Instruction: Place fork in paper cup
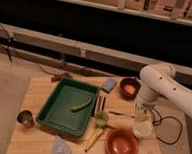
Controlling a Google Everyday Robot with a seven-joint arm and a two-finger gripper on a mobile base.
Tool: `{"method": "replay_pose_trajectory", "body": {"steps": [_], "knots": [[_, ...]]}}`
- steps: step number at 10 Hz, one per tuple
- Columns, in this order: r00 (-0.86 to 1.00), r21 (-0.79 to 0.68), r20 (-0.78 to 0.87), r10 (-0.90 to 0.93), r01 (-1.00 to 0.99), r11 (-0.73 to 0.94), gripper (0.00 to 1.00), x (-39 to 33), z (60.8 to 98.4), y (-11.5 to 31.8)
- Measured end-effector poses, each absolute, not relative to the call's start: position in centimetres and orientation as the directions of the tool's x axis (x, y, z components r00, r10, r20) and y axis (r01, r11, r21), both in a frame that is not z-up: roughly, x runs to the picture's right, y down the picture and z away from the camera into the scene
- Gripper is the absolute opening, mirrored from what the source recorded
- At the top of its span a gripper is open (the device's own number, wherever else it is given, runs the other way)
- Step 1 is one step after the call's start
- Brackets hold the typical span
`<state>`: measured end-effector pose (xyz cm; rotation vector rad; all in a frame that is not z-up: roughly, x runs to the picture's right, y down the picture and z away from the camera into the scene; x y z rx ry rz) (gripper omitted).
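The paper cup (143, 129) is a small white round cup standing on the wooden table (38, 94) at the right, just behind the red bowl (120, 145). My gripper (142, 116) hangs from the white arm (156, 86) directly above the cup's far rim. The fork (118, 113) shows as a thin dark line lying level, running left from the gripper toward the green brush. I cannot tell whether the gripper holds it or whether it rests on the table.
A green tray (54, 113) with a green object (81, 104) fills the table's middle. Red and black pens (101, 103) and the green-headed brush (101, 119) lie beside it. There is also a metal cup (25, 117), a small dark bowl (130, 87), a blue pad (109, 84), a crumpled cloth (60, 149) and a black cable (166, 131).
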<state>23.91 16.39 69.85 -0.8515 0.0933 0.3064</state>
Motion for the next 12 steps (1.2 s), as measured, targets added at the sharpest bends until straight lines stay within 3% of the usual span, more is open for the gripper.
{"method": "replay_pose_trajectory", "body": {"steps": [2, 3, 5, 6, 10, 12], "knots": [[0.949, -0.724, -0.208, 0.237, -0.312, 0.615, 0.45, 23.98, 70.32, 16.24], [0.948, -0.723, -0.211, 0.239, -0.316, 0.614, 0.45, 24.1, 70.32, 16.32], [0.945, -0.722, -0.219, 0.245, -0.325, 0.61, 0.34, 24.33, 70.24, 16.54], [0.941, -0.719, -0.222, 0.254, -0.334, 0.609, 0.34, 24.4, 70.46, 16.38], [0.94, -0.721, -0.225, 0.256, -0.337, 0.606, 0.51, 23.83, 70.79, 16.24], [0.935, -0.718, -0.231, 0.268, -0.35, 0.601, 0.69, 24.6, 70.69, 16.35]]}}
